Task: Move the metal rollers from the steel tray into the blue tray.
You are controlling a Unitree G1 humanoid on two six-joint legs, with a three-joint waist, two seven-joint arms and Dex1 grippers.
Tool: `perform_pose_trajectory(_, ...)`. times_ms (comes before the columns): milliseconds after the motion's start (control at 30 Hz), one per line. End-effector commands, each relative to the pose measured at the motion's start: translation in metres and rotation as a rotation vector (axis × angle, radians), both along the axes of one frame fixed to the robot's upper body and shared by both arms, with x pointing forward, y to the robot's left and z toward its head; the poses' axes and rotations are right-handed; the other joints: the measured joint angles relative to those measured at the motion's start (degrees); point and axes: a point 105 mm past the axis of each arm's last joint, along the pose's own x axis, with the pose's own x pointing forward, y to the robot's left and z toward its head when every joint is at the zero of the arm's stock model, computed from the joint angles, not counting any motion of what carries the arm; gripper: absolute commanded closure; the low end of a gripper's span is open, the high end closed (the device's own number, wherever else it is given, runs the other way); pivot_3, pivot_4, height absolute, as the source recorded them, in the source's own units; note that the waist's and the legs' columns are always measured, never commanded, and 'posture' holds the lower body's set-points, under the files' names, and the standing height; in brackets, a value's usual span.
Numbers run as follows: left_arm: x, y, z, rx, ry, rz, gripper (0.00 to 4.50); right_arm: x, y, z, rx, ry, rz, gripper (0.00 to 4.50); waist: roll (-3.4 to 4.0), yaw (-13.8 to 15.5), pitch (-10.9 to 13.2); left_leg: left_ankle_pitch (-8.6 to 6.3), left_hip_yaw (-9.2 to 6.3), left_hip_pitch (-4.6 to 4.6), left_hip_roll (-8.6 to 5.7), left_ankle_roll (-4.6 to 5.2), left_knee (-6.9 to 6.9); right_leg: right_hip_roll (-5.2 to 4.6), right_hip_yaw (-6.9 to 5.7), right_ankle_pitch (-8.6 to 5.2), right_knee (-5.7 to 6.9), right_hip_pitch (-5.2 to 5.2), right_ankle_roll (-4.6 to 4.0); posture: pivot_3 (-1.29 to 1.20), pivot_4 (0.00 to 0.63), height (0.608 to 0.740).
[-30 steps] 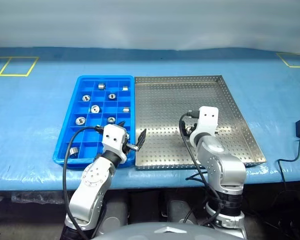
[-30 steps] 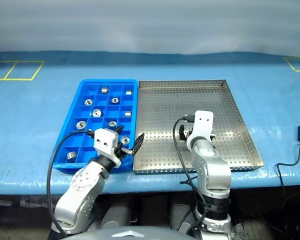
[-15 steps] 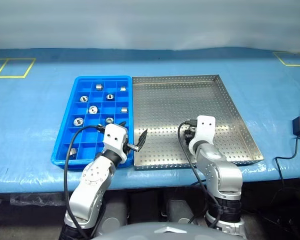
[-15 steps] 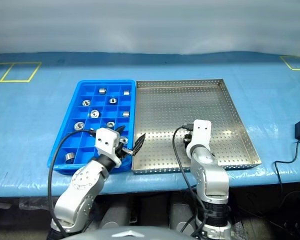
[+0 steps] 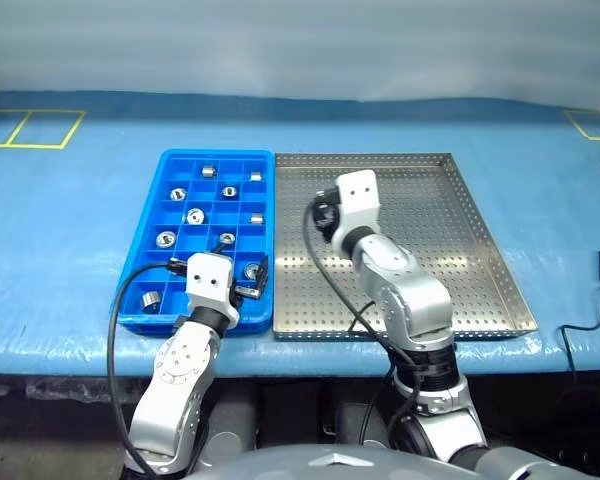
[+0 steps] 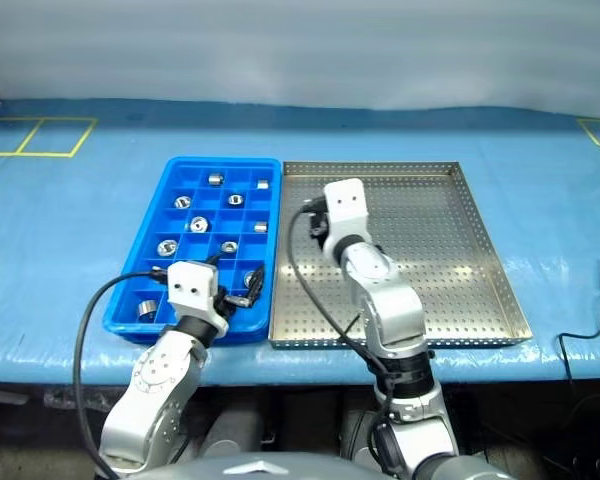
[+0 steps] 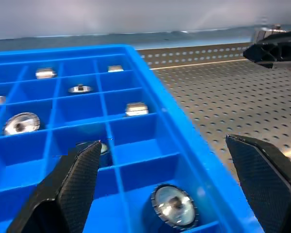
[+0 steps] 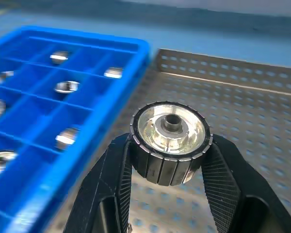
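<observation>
The right gripper (image 8: 169,160) had its jaws pinching a metal roller (image 8: 169,141), bore facing the camera, above the steel tray (image 5: 460,215); the blue tray (image 5: 148,242) lay left of centre. The left gripper (image 7: 165,182) hung spread.

About 9 metal rollers (image 5: 195,215) sit in the blue tray (image 5: 145,228).

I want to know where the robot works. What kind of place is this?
Probably a workshop or factory test bench. A long table under a blue cover holds a perforated steel tray and a blue tray sorting metal rollers, with yellow tape squares marked out.
</observation>
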Motion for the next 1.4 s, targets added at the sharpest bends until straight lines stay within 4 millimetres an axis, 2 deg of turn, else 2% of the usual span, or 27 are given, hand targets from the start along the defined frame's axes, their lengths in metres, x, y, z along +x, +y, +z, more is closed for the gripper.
perform_pose_trajectory(33,-0.007,0.014,0.02,0.007,-0.089,0.091,0.0,-0.007,0.035,0.013,0.013,-0.059,0.163,2.79,-0.01,1.1,0.0,0.0,0.0,0.0,0.0,0.0,0.0,0.0,-0.01,-0.01,0.0,0.0,-0.01,0.4,0.15,0.74)
perform_pose_trajectory(67,-0.008,0.016,0.021,0.009,-0.091,0.101,0.0,-0.007,0.039,0.013,0.013,-0.06,0.18,2.79,-0.01,1.8,0.0,0.0,0.0,-0.01,0.0,-0.01,0.0,-0.01,-0.01,-0.02,-0.02,0.0,-0.04,0.42,0.15,0.74)
perform_pose_trajectory(200,-0.022,0.03,0.019,0.024,-0.079,0.19,0.0,-0.022,0.077,0.014,0.032,-0.058,0.364,2.79,-0.06,4.1,0.0,-0.01,0.0,-0.04,-0.01,-0.03,0.04,-0.08,-0.05,-0.06,-0.06,-0.01,-0.08,0.49,0.15,0.74)
perform_pose_trajectory(300,-0.033,0.04,0.016,0.038,-0.064,0.245,0.0,-0.031,0.097,0.01,0.038,-0.038,0.454,2.79,-0.09,5.7,0.0,-0.03,0.0,-0.05,-0.01,-0.05,0.03,-0.11,-0.11,-0.06,-0.1,-0.03,-0.08,0.53,0.15,0.74)
perform_pose_trajectory(433,-0.043,0.048,0.016,0.045,-0.055,0.292,0.0,-0.037,0.111,0.0,0.04,-0.011,0.518,2.79,-0.08,8.6,0.0,-0.1,-0.04,-0.07,0.02,-0.18,0.0,-0.13,-0.26,-0.11,-0.16,-0.12,-0.15,0.57,0.15,0.74)
perform_pose_trajectory(533,-0.044,0.049,0.016,0.046,-0.057,0.301,0.0,-0.036,0.115,-0.006,0.041,0.006,0.532,2.79,-0.08,11.3,0.0,-0.23,-0.08,-0.07,0.1,-0.39,0.0,-0.12,-0.43,-0.13,-0.32,-0.23,-0.17,0.59,0.15,0.74)
perform_pose_trajectory(800,-0.042,0.042,0.016,0.025,-0.058,0.271,0.0,-0.02,0.102,-0.012,0.029,0.013,0.48,2.79,-0.11,18.2,0.0,-0.39,-0.13,-0.31,0.34,-0.62,-0.01,-0.11,-1.15,-0.11,-0.77,-0.22,-0.15,0.58,0.15,0.74)
perform_pose_trajectory(933,-0.039,0.038,0.016,0.018,-0.059,0.248,0.0,-0.015,0.091,-0.011,0.019,0.008,0.45,2.79,-0.12,20.7,0.0,-0.46,-0.15,-0.43,0.4,-0.72,-0.01,-0.07,-1.47,-0.18,-0.78,-0.21,-0.27,0.54,0.15,0.74)
perform_pose_trajectory(1167,-0.035,0.032,0.014,0.008,-0.053,0.208,0.0,-0.014,0.069,-0.008,0.005,0.001,0.413,2.79,-0.11,22.5,0.0,-0.6,-0.28,-0.62,0.48,-0.96,0.13,0.35,-1.59,-0.16,-0.77,-0.18,-0.24,0.5,0.15,0.74)
perform_pose_trajectory(1400,-0.03,0.026,0.014,0.001,-0.052,0.171,0.0,-0.013,0.055,-0.009,-0.004,0.015,0.373,2.79,-0.08,22.5,-0.1,-0.66,-0.38,-0.62,0.55,-1.07,0.14,0.47,-1.66,-0.19,-0.75,-0.15,-0.29,0.46,0.15,0.74)
